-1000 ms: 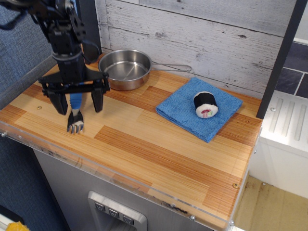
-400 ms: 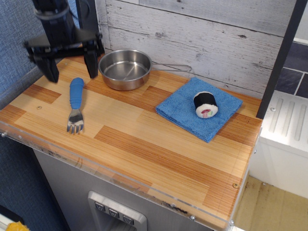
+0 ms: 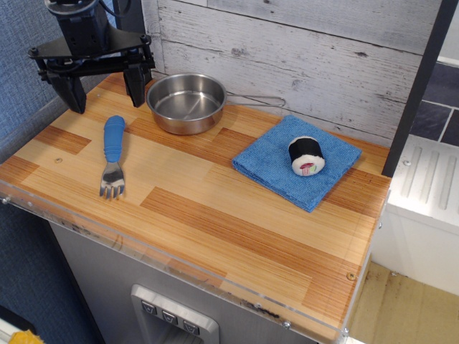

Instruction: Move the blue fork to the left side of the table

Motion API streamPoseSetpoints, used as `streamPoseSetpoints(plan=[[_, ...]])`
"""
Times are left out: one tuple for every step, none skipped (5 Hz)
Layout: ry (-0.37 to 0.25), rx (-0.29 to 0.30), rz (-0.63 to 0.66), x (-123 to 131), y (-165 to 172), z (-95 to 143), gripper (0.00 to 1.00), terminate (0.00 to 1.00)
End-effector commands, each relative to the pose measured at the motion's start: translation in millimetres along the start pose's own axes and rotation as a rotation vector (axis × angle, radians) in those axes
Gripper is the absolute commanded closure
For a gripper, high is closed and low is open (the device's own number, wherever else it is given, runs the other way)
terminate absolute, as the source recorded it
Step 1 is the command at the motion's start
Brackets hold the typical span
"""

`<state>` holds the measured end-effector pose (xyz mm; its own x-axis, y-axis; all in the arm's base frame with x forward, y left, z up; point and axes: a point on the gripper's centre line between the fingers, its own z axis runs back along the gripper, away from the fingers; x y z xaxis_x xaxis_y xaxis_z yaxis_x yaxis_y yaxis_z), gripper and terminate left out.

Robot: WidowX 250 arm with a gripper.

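The blue fork (image 3: pixel 112 155) lies flat on the left part of the wooden table (image 3: pixel 215 215), blue handle pointing to the back, silver tines toward the front edge. My gripper (image 3: pixel 104 98) hangs above and behind the fork's handle, at the table's back left. Its two black fingers (image 3: pixel 135 87) are spread wide and hold nothing. It does not touch the fork.
A steel pan (image 3: pixel 186 102) with a thin handle stands at the back, just right of the gripper. A folded blue cloth (image 3: pixel 295 163) with a sushi roll toy (image 3: pixel 306 155) on it lies to the right. A plank wall runs behind.
The gripper was down around the fork's handle with its fingers apart. It has since risen and drawn back, leaving the fork lying where it was.
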<state>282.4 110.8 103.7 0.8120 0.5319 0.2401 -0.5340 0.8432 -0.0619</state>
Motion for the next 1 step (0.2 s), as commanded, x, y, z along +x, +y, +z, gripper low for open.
streamPoseSetpoints(plan=[[-0.050, -0.012, -0.003, -0.1, -0.6, 16.1, 0.00, 1.00]])
